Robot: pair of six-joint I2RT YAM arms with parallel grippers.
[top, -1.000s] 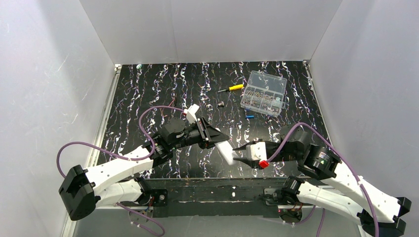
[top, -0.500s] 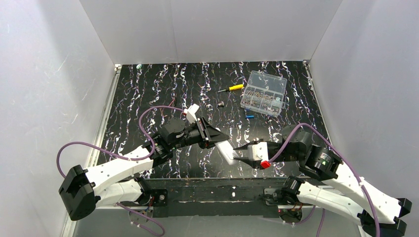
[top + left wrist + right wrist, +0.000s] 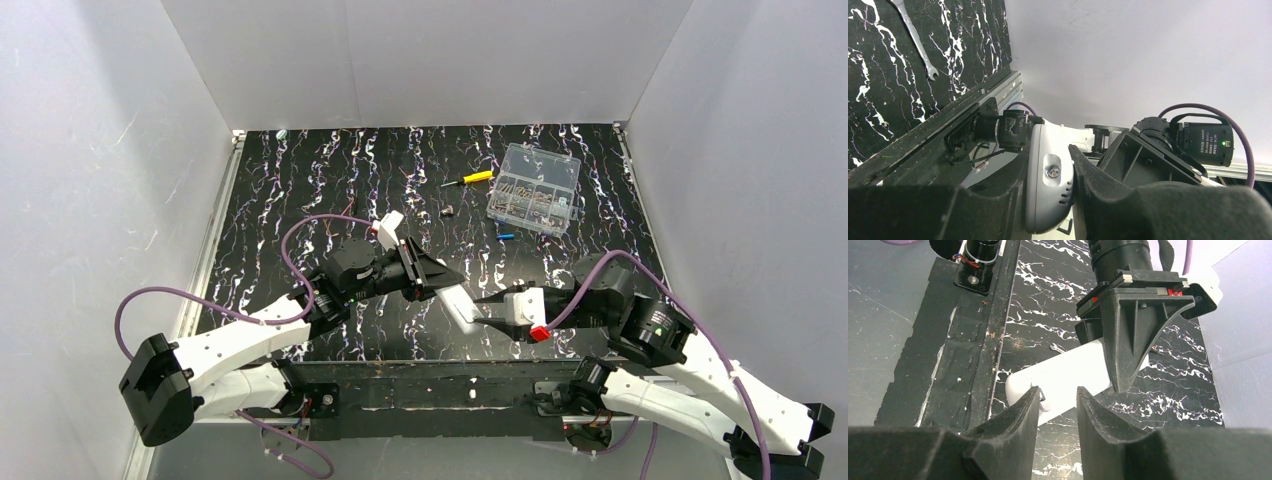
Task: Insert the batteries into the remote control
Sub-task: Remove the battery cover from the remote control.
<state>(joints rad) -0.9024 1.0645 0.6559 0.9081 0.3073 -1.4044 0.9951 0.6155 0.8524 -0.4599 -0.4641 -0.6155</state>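
Observation:
My left gripper [image 3: 442, 281] is shut on the white remote control [image 3: 460, 306] and holds it above the table's near edge. In the left wrist view the remote control [image 3: 1045, 200] is pinched between the two black fingers of the left gripper [image 3: 1048, 165]. My right gripper [image 3: 482, 300] faces it from the right, open. In the right wrist view the right gripper [image 3: 1057, 392] has its tips just over the remote control's [image 3: 1068, 372] near edge, with nothing held between them. One blue battery [image 3: 505, 237] lies on the table by the box.
A clear compartment box [image 3: 535, 190] sits at the back right, with a yellow-handled screwdriver [image 3: 470, 179] and a small dark part [image 3: 449, 211] to its left. A silver wrench [image 3: 915, 37] lies on the black marbled table [image 3: 300, 190]. White walls enclose three sides.
The right arm has shifted very slightly. The left gripper still holds the remote control in the same place.

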